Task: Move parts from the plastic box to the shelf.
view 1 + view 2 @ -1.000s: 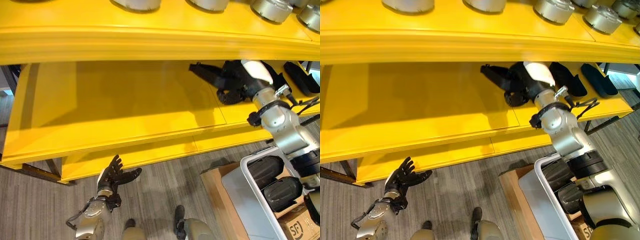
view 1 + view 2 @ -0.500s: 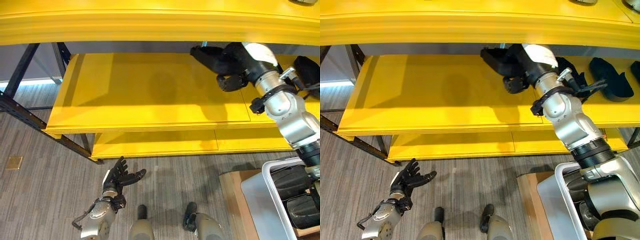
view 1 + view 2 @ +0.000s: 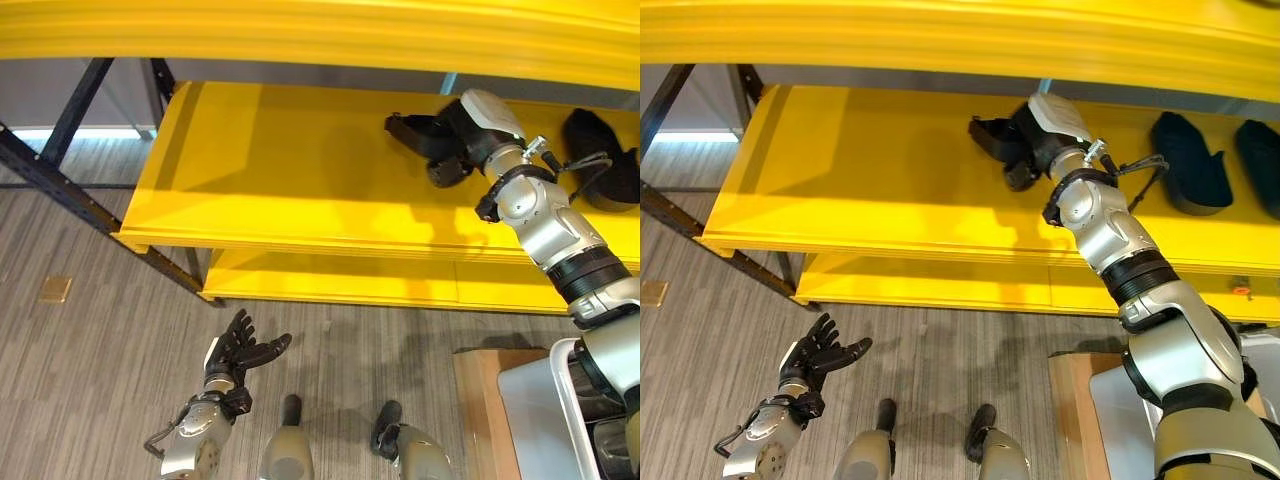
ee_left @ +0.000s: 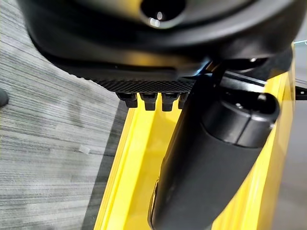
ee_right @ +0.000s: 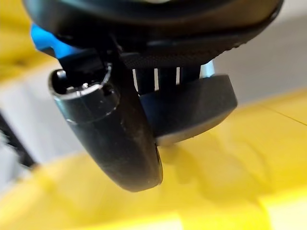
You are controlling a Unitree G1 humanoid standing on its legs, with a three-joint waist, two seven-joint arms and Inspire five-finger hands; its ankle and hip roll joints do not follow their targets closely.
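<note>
Here the yellow shelf spans both eye views, its middle board carrying the work. No writing can be read anywhere on it. The right hand reaches over that board with its fingers curled round a black part, held just above the yellow surface near the board's back. In the right wrist view the same part shows as a dark rounded slab past the thumb. To the right, two more black parts lie flat on the same board, only the nearer seen fully in the right eye view. A corner of the plastic box shows at lower right. The left hand hangs low over the floor, fingers spread, holding nothing.
</note>
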